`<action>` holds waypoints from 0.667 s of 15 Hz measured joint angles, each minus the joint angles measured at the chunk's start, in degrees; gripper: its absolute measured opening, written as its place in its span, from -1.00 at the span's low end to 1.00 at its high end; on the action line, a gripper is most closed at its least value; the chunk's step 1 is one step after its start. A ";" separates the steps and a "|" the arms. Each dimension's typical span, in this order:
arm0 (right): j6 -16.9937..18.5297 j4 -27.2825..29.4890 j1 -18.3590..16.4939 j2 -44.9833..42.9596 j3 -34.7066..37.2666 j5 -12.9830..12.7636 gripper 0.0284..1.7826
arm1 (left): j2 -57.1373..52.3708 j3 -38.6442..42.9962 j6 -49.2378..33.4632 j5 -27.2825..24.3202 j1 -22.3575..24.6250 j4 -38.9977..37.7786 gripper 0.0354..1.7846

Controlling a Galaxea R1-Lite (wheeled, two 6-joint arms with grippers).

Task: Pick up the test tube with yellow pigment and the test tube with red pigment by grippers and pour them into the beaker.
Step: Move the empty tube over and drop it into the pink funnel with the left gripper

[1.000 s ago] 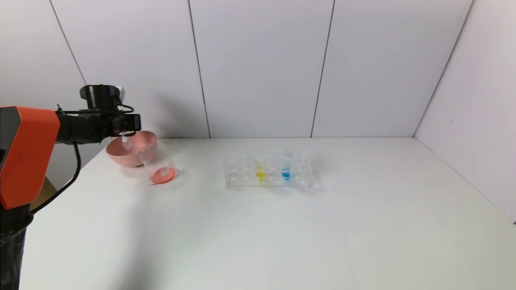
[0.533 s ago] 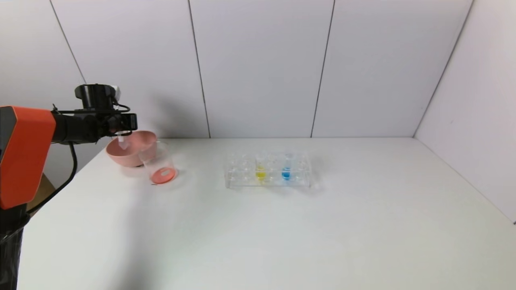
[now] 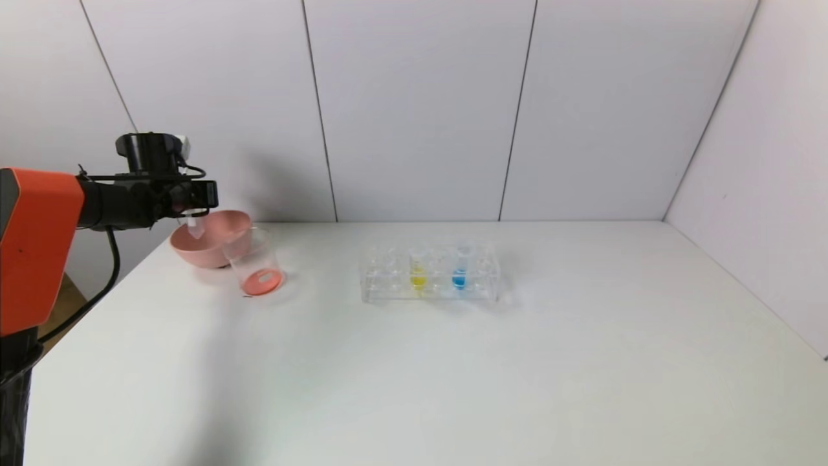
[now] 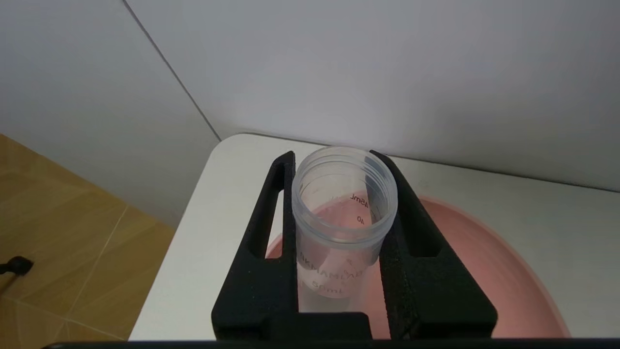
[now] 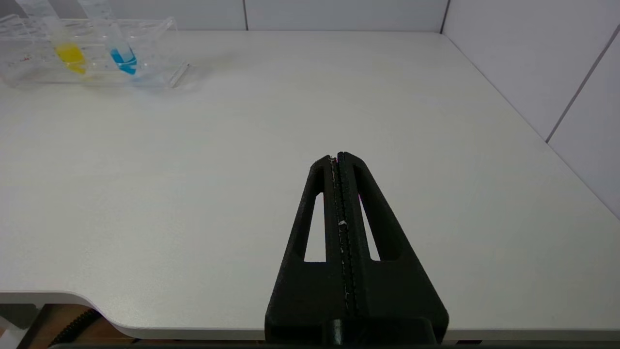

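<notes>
My left gripper (image 3: 197,210) is shut on a clear test tube (image 4: 344,213) with no liquid showing in it, held above the pink bowl (image 3: 200,249). In the left wrist view the gripper (image 4: 332,155) clamps the tube on both sides. The beaker (image 3: 255,262) stands just right of the bowl, with red-orange liquid at its bottom. The test tube with yellow pigment (image 3: 418,272) stands in the clear rack (image 3: 388,278) and also shows in the right wrist view (image 5: 68,48). My right gripper (image 5: 337,156) is shut and empty over the table's near right part.
A blue-liquid tube (image 3: 459,275) stands in the rack to the right of the yellow one and also shows in the right wrist view (image 5: 121,51). The bowl and beaker sit near the table's far left corner, close to the wall and the table edge.
My left gripper has barely moved with the tube, staying over the pink bowl. Nothing else has moved.
</notes>
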 joint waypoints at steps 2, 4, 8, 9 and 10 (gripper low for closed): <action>0.00 0.00 0.00 0.00 0.00 0.02 -0.91 | -0.26 0.00 -0.06 -0.85 0.18 0.65 -0.48; 0.00 0.00 0.00 0.00 0.00 0.00 -0.91 | -0.41 -0.13 -0.06 -0.90 0.18 0.73 -0.48; -0.02 0.00 0.00 0.00 0.00 0.00 -0.91 | -0.48 -0.24 -0.06 -1.02 0.24 0.61 -0.48; 0.00 0.00 0.00 0.00 0.00 0.00 -0.91 | -0.52 -0.24 -0.06 -1.10 0.21 0.56 -0.48; -0.02 0.00 0.00 0.00 0.00 0.00 -0.91 | -0.57 -0.24 -0.04 -1.12 0.16 0.54 -0.48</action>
